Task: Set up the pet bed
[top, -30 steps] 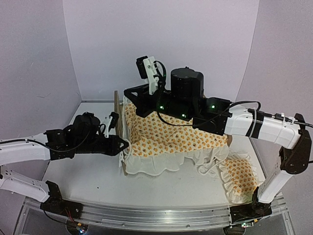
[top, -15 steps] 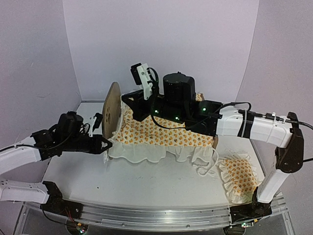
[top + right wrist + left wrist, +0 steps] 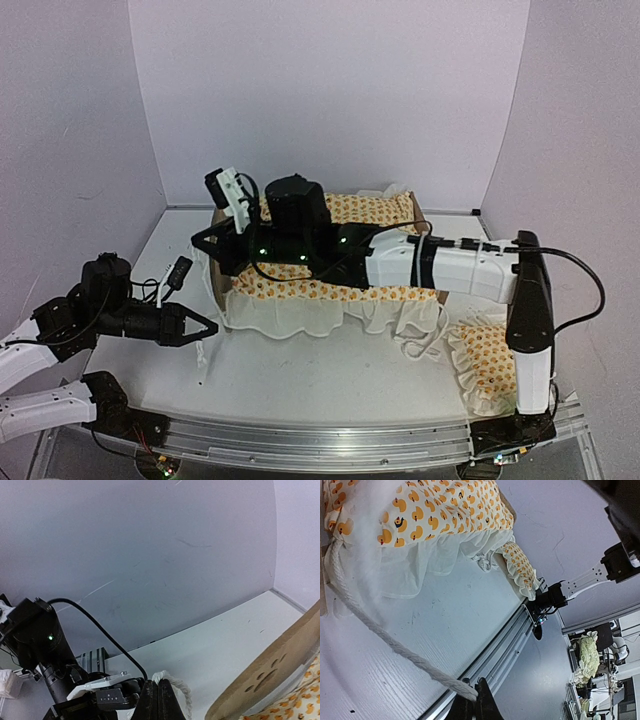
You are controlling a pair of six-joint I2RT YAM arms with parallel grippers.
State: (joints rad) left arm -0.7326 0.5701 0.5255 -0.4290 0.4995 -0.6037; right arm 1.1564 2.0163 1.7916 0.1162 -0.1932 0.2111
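Soft, even light falls from above the pet bed (image 3: 295, 640). Nothing glares, and the walls behind it take a pale lilac cast. Shadows are faint: a grey band under the quilt (image 3: 320, 315) ruffle on the bed's near side, and a smudge under my left arm (image 3: 60, 330) to the bed's left. Small green lamps (image 3: 262, 250) glow on my right arm (image 3: 450, 270) over the bed.

From overhead, the rail (image 3: 320, 445) nearest the bed bows with wide-lens bend.

My left wrist view is crisp on the quilt and the white cord (image 3: 420, 661) nipped in my left fingertips (image 3: 485, 705), which are dark and soft. The room beyond the bed is hazy.

My right wrist view is dimmer. My right fingertips (image 3: 167, 705) are black, the white cord caught in them shows bright, and the bed's end board is slightly blurred.
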